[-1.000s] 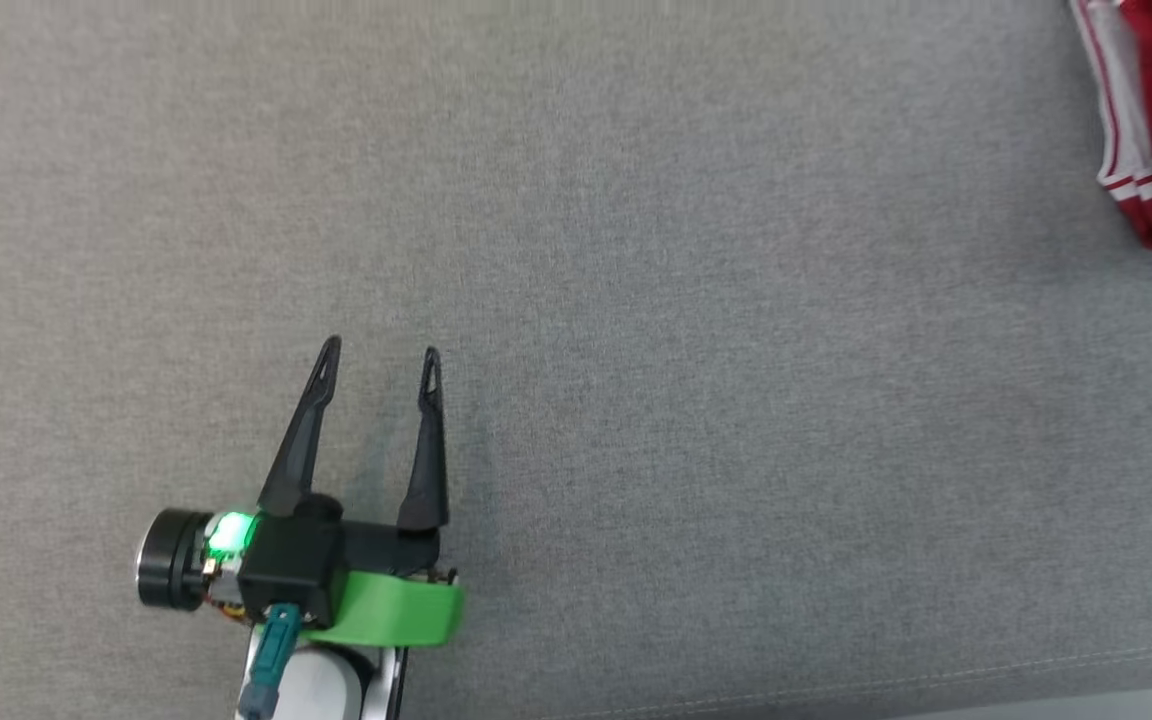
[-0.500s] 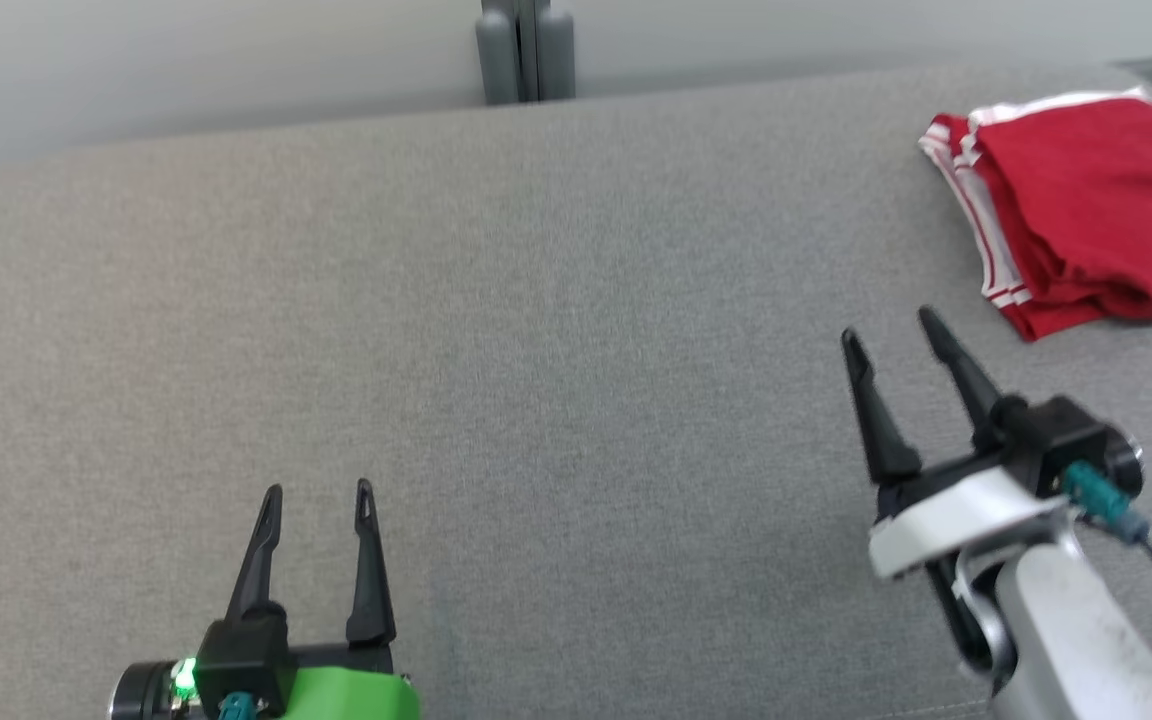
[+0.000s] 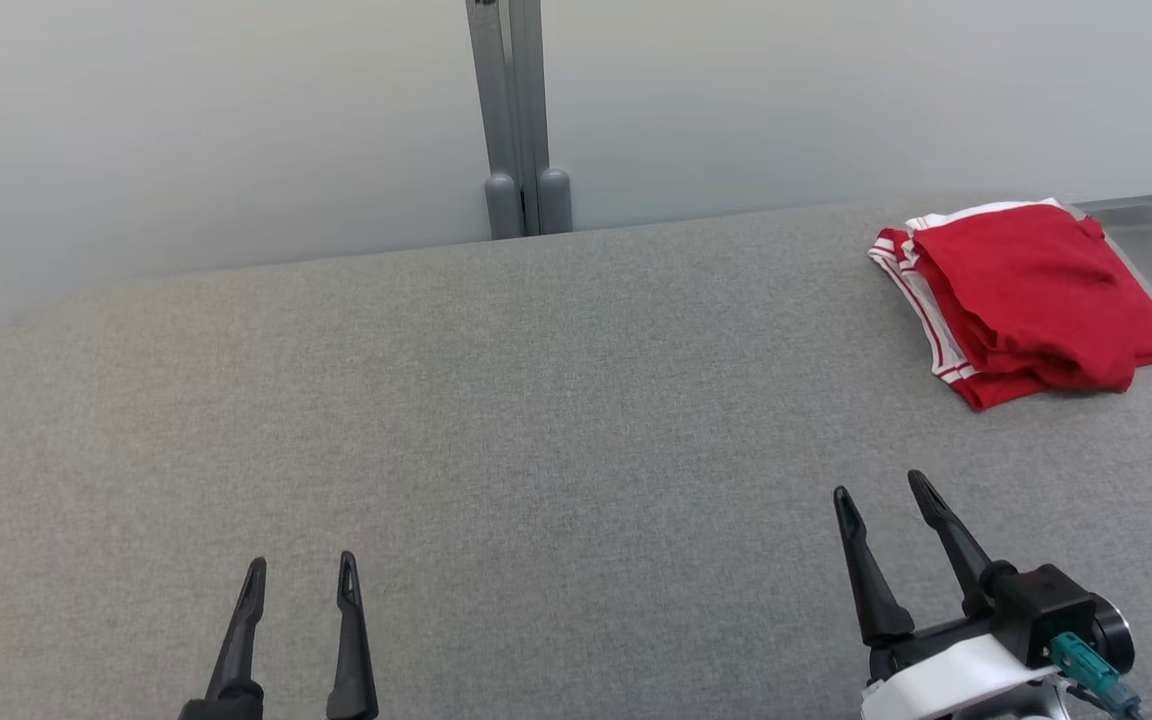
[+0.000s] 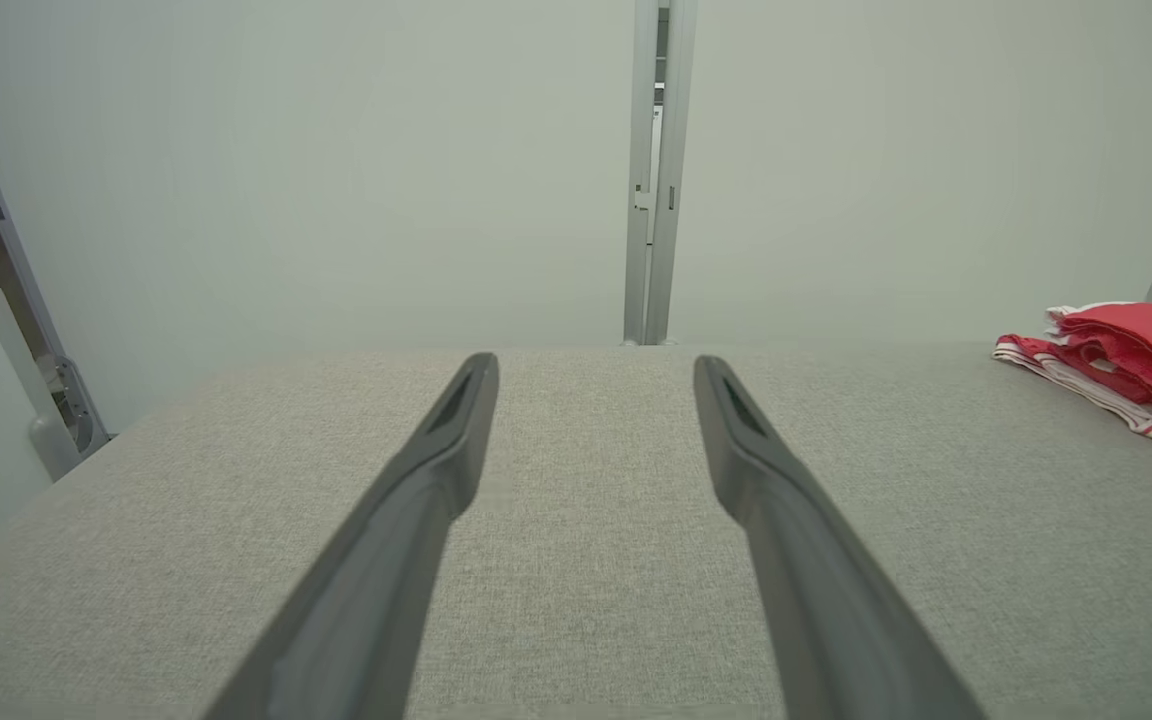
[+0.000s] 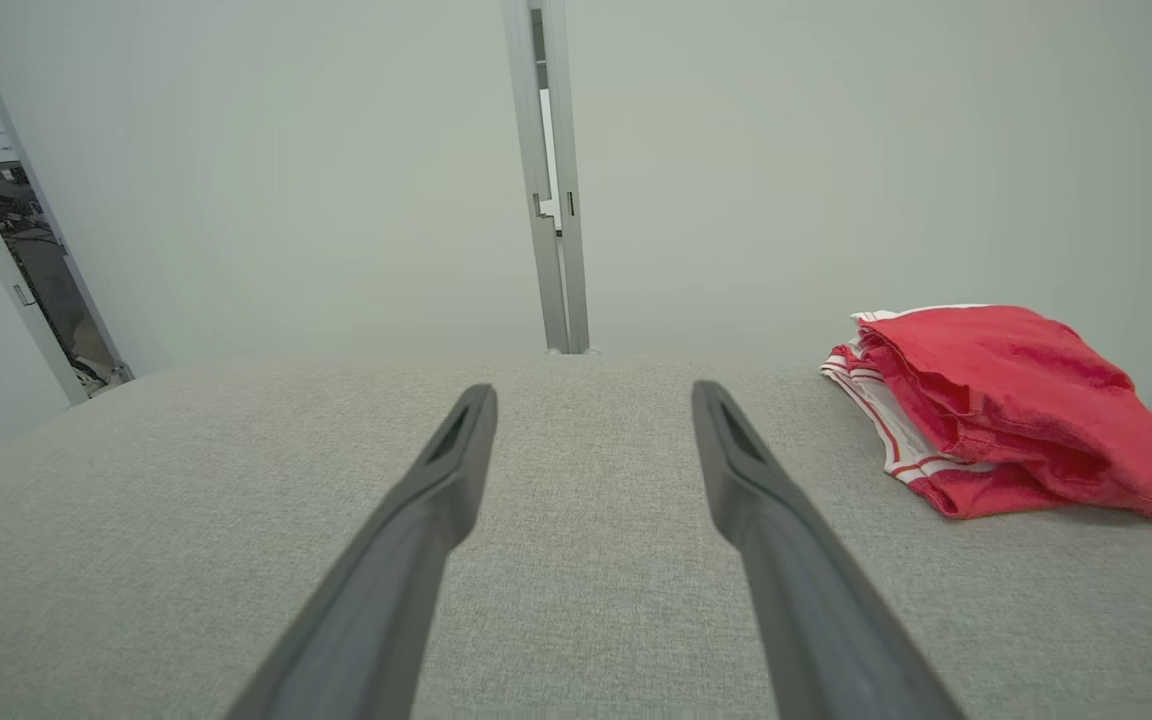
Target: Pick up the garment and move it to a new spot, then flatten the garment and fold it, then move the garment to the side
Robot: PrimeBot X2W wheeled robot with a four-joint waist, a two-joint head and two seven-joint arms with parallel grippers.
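The work area is a wide grey fabric-covered surface (image 3: 536, 400) set against a pale wall (image 3: 186, 120), with a grey metal post (image 3: 516, 110) rising behind its far edge near the middle. The garment (image 3: 1026, 290), red with white striped trim, lies at the far right corner of the surface, close to the right edge. It rests in a compact layered stack: the striped hem shows along its left side and the upper layers are slightly rumpled. The left gripper (image 3: 301, 560) sits at the near left of the surface and the right gripper (image 3: 879, 485) at the near right, both with fingers pointing toward the wall. On each claw the two fingers stand apart with bare surface visible between them, so both are released and hold nothing. Each is well apart from the garment, and the right gripper is the nearer of the two. The stacked shape and corner position suggest that folding and placing aside are complete. The grippers' position at the near edge is consistent with a rest posture that keeps them clear of the cloth. If further tidying is required, the right arm has the shorter reach, and the loose top layer is the part most likely to shift on contact.
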